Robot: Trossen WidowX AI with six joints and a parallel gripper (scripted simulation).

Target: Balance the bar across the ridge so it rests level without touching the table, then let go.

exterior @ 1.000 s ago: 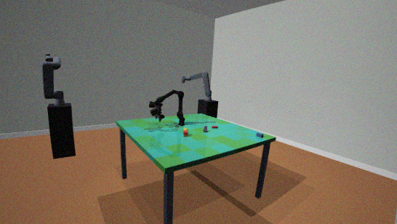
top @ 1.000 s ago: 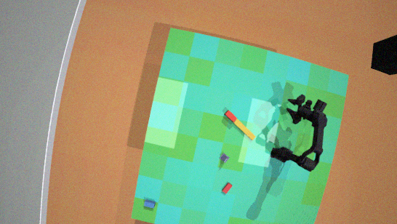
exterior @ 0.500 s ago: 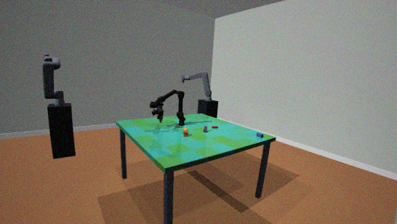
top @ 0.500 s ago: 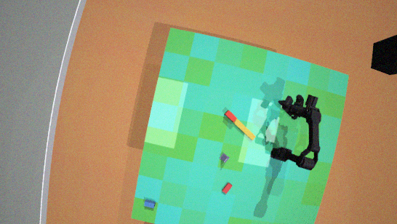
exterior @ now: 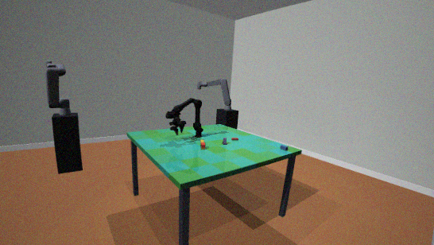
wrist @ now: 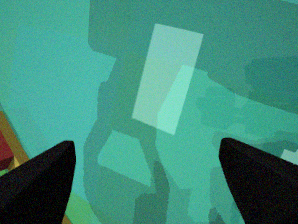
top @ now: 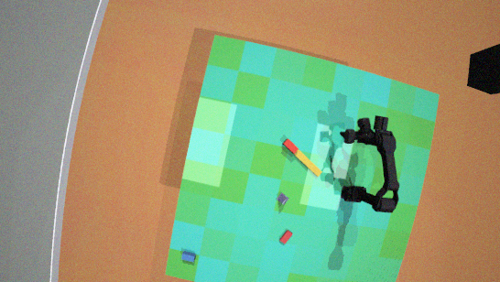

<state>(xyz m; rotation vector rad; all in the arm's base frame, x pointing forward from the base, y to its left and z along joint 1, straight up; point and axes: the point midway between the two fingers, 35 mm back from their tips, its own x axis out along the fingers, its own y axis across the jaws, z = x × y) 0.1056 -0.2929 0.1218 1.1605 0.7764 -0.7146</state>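
Observation:
The bar (top: 307, 163) (exterior: 203, 145), yellow-orange with a red end, lies on the table, apart from the ridge. Part of its red end (wrist: 5, 150) shows at the left edge of the wrist view. The ridge (top: 283, 199) (exterior: 225, 141) is a small grey-purple wedge standing on the table. My gripper (exterior: 179, 133) (wrist: 149, 149) is open, with nothing between its fingers. It hangs above the table, to the right of the bar in the top view. Its fingertips are hard to make out in that view.
A small red block (top: 286, 236) (exterior: 234, 139) lies beyond the ridge from the bar. A blue block (top: 189, 256) (exterior: 284, 147) lies near a table corner. Two grey arms on black pedestals (exterior: 67, 143) (exterior: 227, 118) stand off the table.

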